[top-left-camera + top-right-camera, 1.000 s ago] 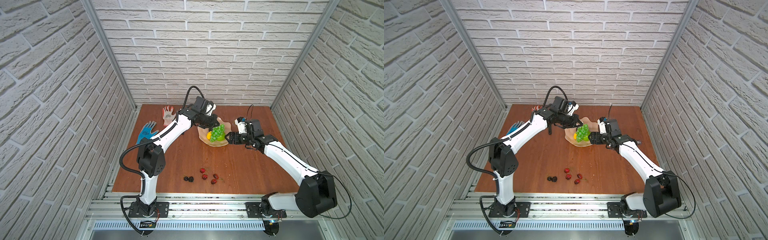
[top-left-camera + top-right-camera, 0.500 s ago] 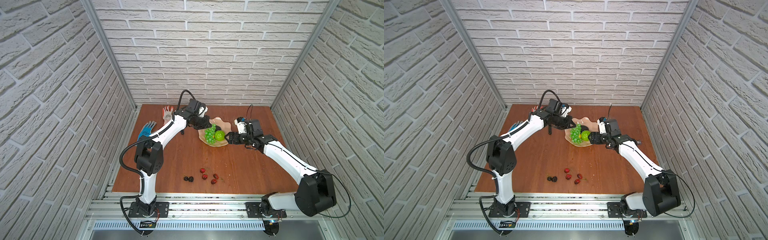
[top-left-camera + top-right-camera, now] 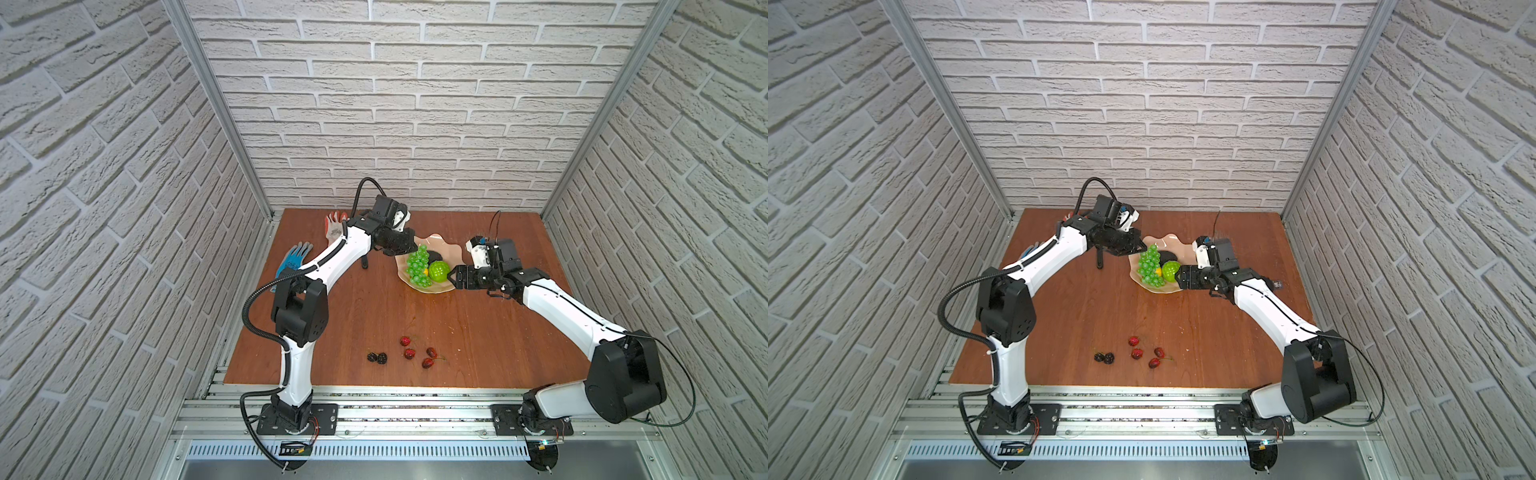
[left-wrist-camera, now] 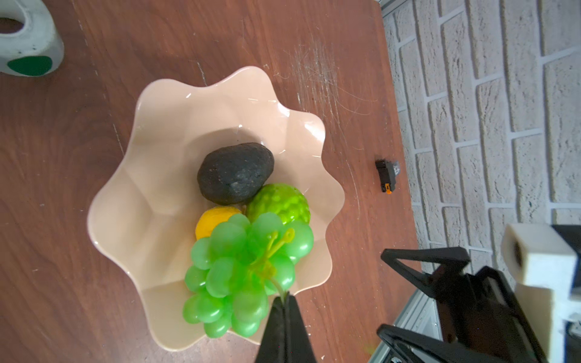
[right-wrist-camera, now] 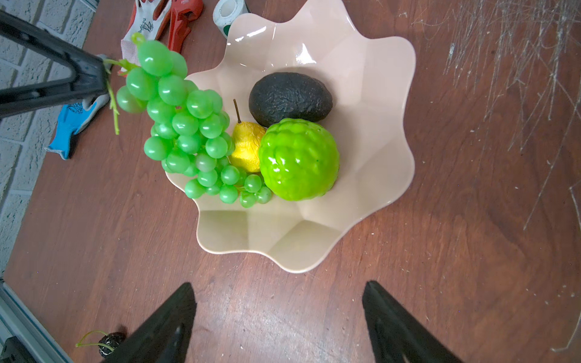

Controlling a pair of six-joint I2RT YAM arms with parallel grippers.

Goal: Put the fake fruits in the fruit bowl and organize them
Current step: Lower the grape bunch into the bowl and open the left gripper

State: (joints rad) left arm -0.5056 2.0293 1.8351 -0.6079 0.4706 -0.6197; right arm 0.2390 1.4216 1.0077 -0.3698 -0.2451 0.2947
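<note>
Green grape bunch (image 4: 239, 270) over peach bowl (image 4: 157, 188) — stem pinched by left gripper (image 4: 284, 298), right gripper (image 5: 279, 284) spread nearby

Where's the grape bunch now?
In both top views the grape bunch hangs from the shut left gripper over the left side of the fruit bowl, beside the yellow fruit.

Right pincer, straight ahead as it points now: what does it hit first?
Likely the bowl, near rim; the open right pincer faces it, green ball behind. Height unclear.
</note>
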